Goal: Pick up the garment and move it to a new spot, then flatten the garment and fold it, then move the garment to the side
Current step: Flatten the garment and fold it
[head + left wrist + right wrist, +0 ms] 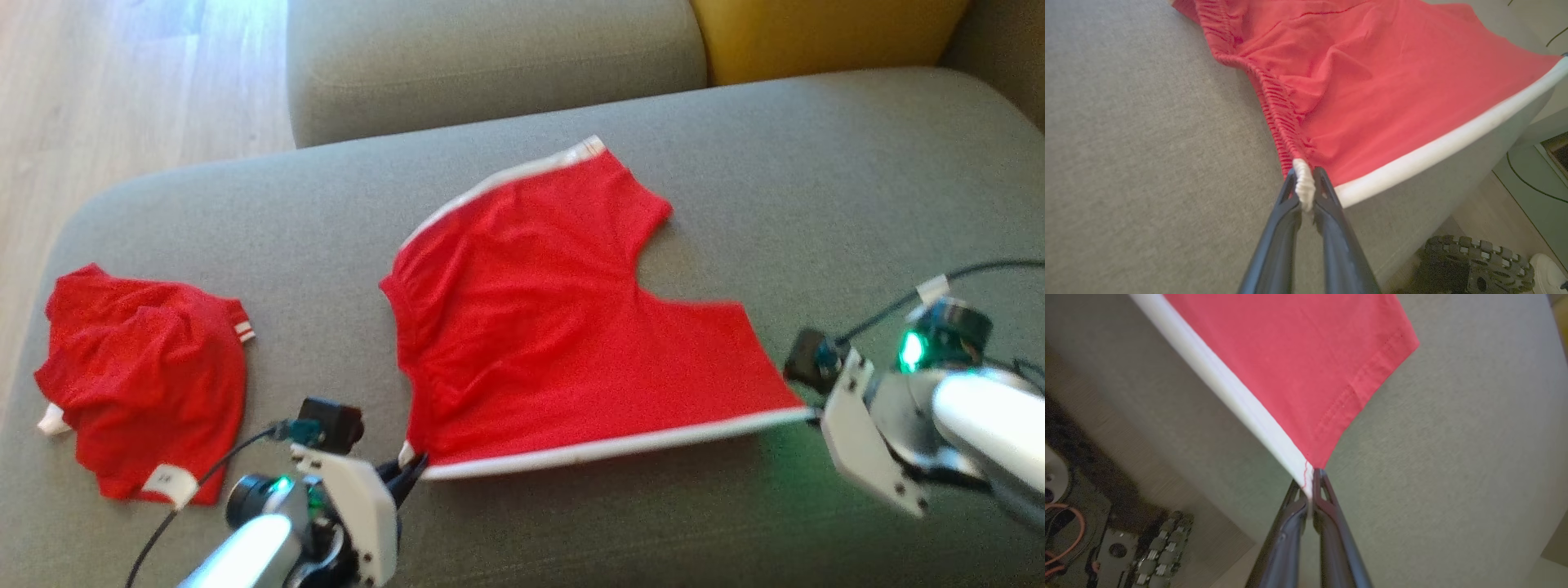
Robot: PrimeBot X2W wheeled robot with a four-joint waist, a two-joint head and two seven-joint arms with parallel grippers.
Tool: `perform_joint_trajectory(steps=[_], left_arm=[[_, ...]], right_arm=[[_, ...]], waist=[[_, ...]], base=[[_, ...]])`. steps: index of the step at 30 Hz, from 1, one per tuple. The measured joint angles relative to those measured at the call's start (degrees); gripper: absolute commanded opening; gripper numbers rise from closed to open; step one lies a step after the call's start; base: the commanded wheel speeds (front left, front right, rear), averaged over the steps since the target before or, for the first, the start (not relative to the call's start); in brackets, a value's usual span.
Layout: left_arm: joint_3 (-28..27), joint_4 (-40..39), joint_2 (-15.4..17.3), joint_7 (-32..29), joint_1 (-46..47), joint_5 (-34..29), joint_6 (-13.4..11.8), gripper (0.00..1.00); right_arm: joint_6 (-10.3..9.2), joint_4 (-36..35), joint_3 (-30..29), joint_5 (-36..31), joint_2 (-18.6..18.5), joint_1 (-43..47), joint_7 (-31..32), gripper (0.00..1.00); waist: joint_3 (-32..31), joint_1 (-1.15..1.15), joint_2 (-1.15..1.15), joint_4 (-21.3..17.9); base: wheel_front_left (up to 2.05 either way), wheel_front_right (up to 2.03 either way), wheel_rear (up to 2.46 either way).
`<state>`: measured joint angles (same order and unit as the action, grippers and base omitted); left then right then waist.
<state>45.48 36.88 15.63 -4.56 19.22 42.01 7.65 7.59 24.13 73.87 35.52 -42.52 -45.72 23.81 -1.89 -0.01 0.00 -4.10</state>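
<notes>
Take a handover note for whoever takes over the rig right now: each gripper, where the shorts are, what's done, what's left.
Left gripper: shut on the waistband corner of the red shorts.
Right gripper: shut on the leg-hem corner at the other end of the white stripe.
Shorts: spread over the grey sofa seat, near edge taut between the grippers and apparently lifted.
Crumpled red garment: lies at the seat's left end.
Done: shorts gripped and mostly flattened.
Left: fold, then move aside.
</notes>
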Motion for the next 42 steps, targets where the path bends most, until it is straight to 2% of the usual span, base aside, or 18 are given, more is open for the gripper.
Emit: perform_joint_trajectory(steps=[5,6,8,10,15,21,28,35,42], left_arm=[[0.0,-7.8,4.5,-2.3,-5.0,1.7,-0.2,0.0],[0.0,-7.8,4.5,-2.3,-5.0,1.7,-0.2,0.0],[0.0,-13.0,6.1,-3.8,-8.3,2.8,-1.4,0.0],[0.0,-16.3,7.0,-5.1,-10.2,3.7,-2.2,0.0],[0.0,-23.4,10.4,-9.6,-13.9,6.3,-3.3,0.0],[-0.2,-30.9,13.5,-14.0,-17.2,9.4,-5.8,0.0],[-3.2,-35.2,13.9,-16.8,-15.3,12.5,-8.4,0.0],[-7.0,-36.0,13.2,-19.2,-8.5,15.7,-10.3,0.0],[-8.0,-34.6,10.4,-20.1,-1.1,16.0,-10.9,0.0]], right_arm=[[0.01,-12.5,0.5,3.4,-7.0,2.4,6.8,0.0],[0.01,-12.5,0.5,3.4,-7.0,2.4,6.8,0.0],[0.01,-17.1,0.6,4.1,-10.3,2.4,8.7,0.0],[0.01,-19.0,0.6,4.5,-12.1,2.6,9.3,0.0],[0.01,-23.1,0.6,4.4,-14.4,3.4,10.4,0.0],[0.01,-26.2,0.8,4.4,-16.5,5.5,11.1,0.0],[0.01,-24.8,0.8,4.4,-16.1,2.8,9.7,0.0],[0.0,-18.6,0.7,4.3,-12.2,-7.0,6.1,0.0],[0.0,-11.7,0.7,4.3,-8.6,-14.3,2.6,0.0]], waist=[[-1.7,0.0,0.0,0.7],[-1.7,0.0,0.0,0.7],[-2.6,0.0,0.0,0.9],[-3.1,0.0,0.0,1.0],[-3.8,0.0,0.0,1.1],[-3.5,0.0,0.0,1.1],[-1.5,0.01,0.0,1.1],[1.4,0.02,0.0,1.9],[6.6,0.02,0.0,3.7]], base=[[0.0,0.0,0.0],[0.0,0.0,0.0],[0.0,0.0,0.0],[0.0,0.0,0.0],[0.0,0.0,0.0],[0.0,0.0,0.0],[0.0,0.0,0.0],[0.0,0.0,0.0],[0.0,0.0,0.0]])
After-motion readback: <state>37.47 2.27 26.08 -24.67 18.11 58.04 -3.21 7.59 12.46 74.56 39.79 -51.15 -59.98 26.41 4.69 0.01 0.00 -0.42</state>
